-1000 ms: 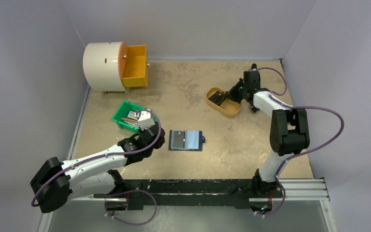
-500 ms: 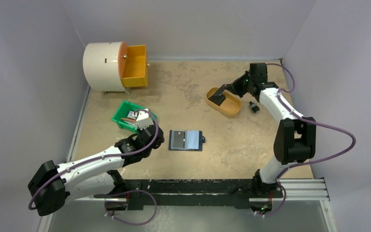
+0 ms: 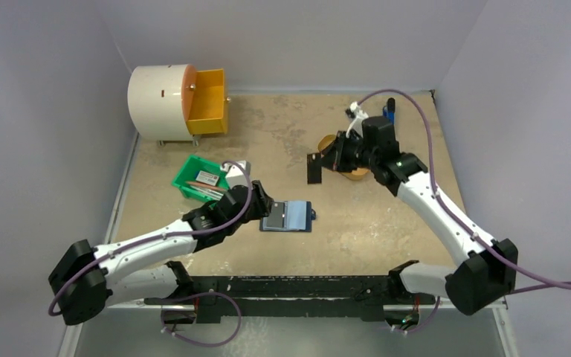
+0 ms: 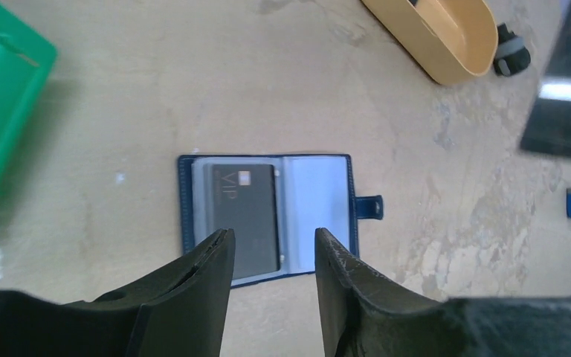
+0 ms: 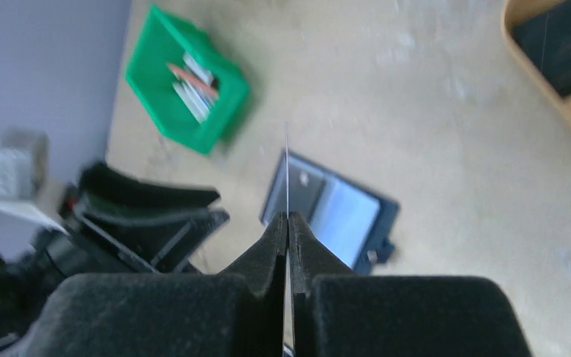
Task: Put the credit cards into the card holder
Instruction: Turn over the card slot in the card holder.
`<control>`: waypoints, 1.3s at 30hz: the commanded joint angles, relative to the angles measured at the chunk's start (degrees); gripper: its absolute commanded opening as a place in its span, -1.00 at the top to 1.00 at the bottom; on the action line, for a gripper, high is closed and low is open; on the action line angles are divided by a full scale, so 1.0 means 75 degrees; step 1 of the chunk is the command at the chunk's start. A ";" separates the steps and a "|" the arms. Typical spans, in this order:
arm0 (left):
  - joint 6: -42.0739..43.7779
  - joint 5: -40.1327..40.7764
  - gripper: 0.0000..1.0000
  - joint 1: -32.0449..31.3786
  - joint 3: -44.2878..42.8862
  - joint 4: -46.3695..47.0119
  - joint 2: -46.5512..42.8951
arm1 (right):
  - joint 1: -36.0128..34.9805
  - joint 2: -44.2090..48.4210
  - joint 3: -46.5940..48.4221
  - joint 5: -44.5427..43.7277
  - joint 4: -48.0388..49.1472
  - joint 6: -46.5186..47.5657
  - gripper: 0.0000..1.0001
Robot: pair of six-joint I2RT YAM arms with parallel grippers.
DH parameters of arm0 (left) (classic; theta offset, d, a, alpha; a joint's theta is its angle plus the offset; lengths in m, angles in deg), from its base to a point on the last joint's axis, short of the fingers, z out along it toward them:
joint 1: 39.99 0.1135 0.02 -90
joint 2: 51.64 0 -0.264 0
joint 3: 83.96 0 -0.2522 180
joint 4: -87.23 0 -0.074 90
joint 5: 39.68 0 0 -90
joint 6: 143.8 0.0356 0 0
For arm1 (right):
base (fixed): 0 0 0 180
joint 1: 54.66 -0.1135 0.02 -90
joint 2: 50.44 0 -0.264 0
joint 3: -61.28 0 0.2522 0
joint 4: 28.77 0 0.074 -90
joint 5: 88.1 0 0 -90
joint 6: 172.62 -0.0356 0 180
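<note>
The navy card holder (image 3: pixel 291 216) lies open on the table, a dark credit card (image 4: pixel 242 216) in its left pocket; its right pocket (image 4: pixel 316 204) is pale. My left gripper (image 4: pixel 273 236) hovers open over the card holder's (image 4: pixel 268 216) near edge with nothing between its jaws; in the top view the left gripper (image 3: pixel 264 210) sits at the holder's left side. My right gripper (image 5: pixel 288 217) is shut on a black credit card (image 3: pixel 314 168), seen edge-on (image 5: pixel 287 171), held in the air between the tray and the card holder (image 5: pixel 342 212).
A mustard oval tray (image 3: pixel 326 141) sits behind my right arm, with a dark card (image 5: pixel 565 44) in it. A green bin (image 3: pixel 201 178) of pens and a small box stands left of the holder. A white drum with an orange drawer (image 3: pixel 208 100) is at the back left.
My right arm swung from the tray toward the table's middle, carrying the black card. My left gripper moved right to the card holder and opened wider.
</note>
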 commanded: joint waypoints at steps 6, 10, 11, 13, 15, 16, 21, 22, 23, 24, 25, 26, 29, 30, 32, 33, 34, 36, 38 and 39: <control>0.0776 -0.0468 0.04 -0.0608 -0.1845 0.0624 0.2381 | -0.0057 0.1443 -0.2635 0.0034 -0.0154 0.0127 1.00; 0.1088 -0.0630 0.05 -0.0822 -0.2418 0.0491 0.3383 | -0.0053 0.1568 -0.3061 0.0067 -0.0116 0.0086 1.00; 0.1127 -0.0618 0.06 -0.0859 -0.2547 0.0408 0.3618 | -0.0053 0.1596 -0.3167 0.0080 -0.0100 0.0075 1.00; 0.1170 -0.0615 0.08 -0.0915 -0.2757 0.0287 0.4065 | -0.0059 0.1683 -0.3256 0.0112 -0.0063 0.0054 1.00; 0.1162 -0.0596 0.10 -0.0934 -0.2856 0.0304 0.4452 | -0.0053 0.1749 -0.3279 0.0102 -0.0090 0.0067 1.00; 0.1161 -0.0596 0.11 -0.0942 -0.2896 0.0301 0.4588 | -0.0056 0.1777 -0.3263 0.0086 -0.0102 0.0065 1.00; 0.1150 -0.0521 0.17 -0.0943 -0.3032 0.0206 0.5037 | -0.0056 0.1915 -0.3292 0.0192 -0.0080 -0.0038 1.00; 0.1149 -0.0469 0.18 -0.0945 -0.3034 0.0199 0.5067 | -0.0056 0.1922 -0.3301 0.0235 -0.0070 -0.0058 1.00; 0.1158 -0.0432 0.18 -0.0947 -0.3025 0.0175 0.5100 | -0.0056 0.1926 -0.3316 0.0265 -0.0056 -0.0091 1.00; 0.1161 -0.0413 0.18 -0.0944 -0.3017 0.0168 0.5126 | -0.0061 0.1924 -0.3325 0.0291 -0.0044 -0.0112 1.00; 0.1167 -0.0399 0.19 -0.0944 -0.3010 0.0162 0.5161 | -0.0054 0.1918 -0.3342 0.0330 -0.0012 -0.0122 1.00; 0.1175 -0.0406 0.19 -0.0944 -0.3015 0.0156 0.5195 | -0.0054 0.1906 -0.3353 0.0365 0.0007 -0.0134 1.00; 0.1172 -0.0443 0.19 -0.0944 -0.2973 0.0164 0.5303 | -0.0058 0.1878 -0.3350 0.0481 0.0058 -0.0171 1.00; 0.1173 -0.0443 0.20 -0.0944 -0.2952 0.0172 0.5345 | -0.0062 0.1868 -0.3350 0.0509 0.0078 -0.0174 1.00; 0.1152 -0.0438 0.24 -0.0947 -0.2900 0.0189 0.5396 | -0.0064 0.1849 -0.3359 0.0567 0.0097 -0.0171 1.00; 0.1144 -0.0418 0.28 -0.0945 -0.2884 0.0209 0.5412 | -0.0067 0.1833 -0.3358 0.0609 0.0112 -0.0160 1.00; 0.1138 -0.0395 0.34 -0.0944 -0.2857 0.0213 0.5431 | -0.0071 0.1820 -0.3358 0.0646 0.0115 -0.0154 1.00; 0.1120 -0.0320 0.45 -0.0944 -0.2802 0.0215 0.5455 | -0.0065 0.1784 -0.3350 0.0705 0.0115 -0.0131 1.00; 0.1083 -0.0206 0.56 -0.0946 -0.2751 0.0187 0.5464 | -0.0074 0.1771 -0.3361 0.0744 0.0115 -0.0125 1.00; 0.1063 -0.0163 0.62 -0.0944 -0.2725 0.0171 0.5447 | -0.0076 0.1771 -0.3370 0.0766 0.0124 -0.0110 1.00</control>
